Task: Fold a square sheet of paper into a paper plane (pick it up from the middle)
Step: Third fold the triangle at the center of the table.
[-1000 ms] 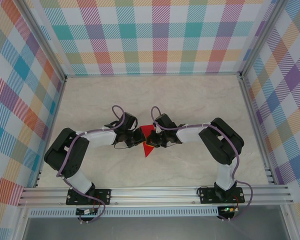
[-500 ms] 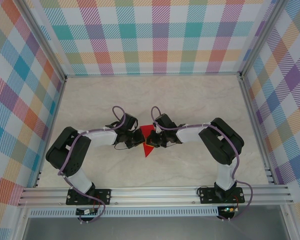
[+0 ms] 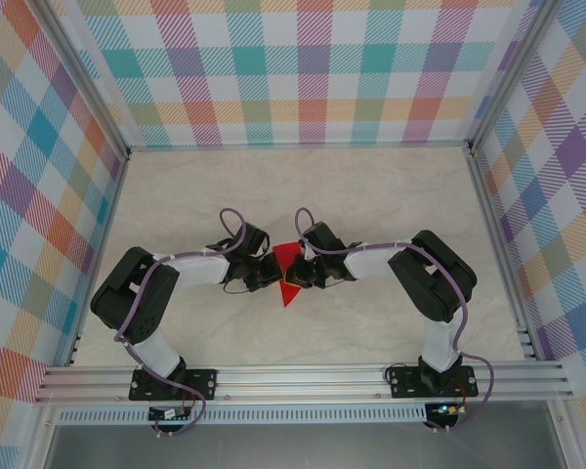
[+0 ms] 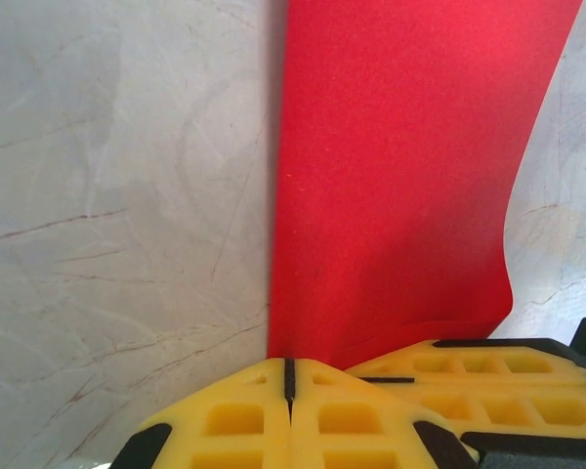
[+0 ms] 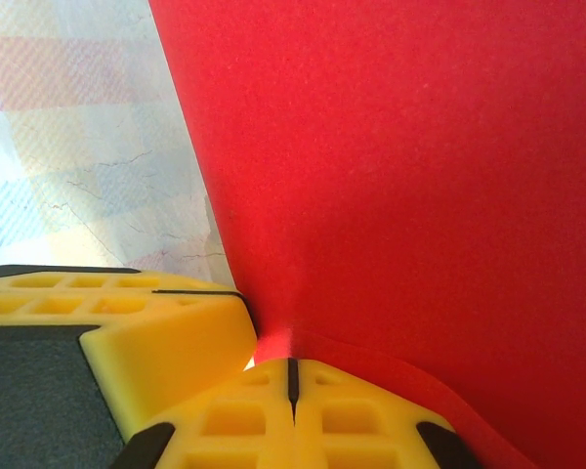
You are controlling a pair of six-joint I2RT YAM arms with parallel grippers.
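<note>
Two grips on folded red paper [image 4: 400, 176]: left hand [image 4: 289, 376] pinching it, right hand [image 5: 293, 376] likewise.

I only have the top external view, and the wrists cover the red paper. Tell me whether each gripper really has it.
Observer: From the left wrist, the left gripper is shut, and the red paper has its edge rising from the seam between the yellow pads.
Operator: Now the right one.
Observer: The right gripper is shut as well; the paper puckers where it enters its seam.
Operator: Report the gap between the grippers.
Observer: Hardly any: their pads sit side by side, nearly touching.
</note>
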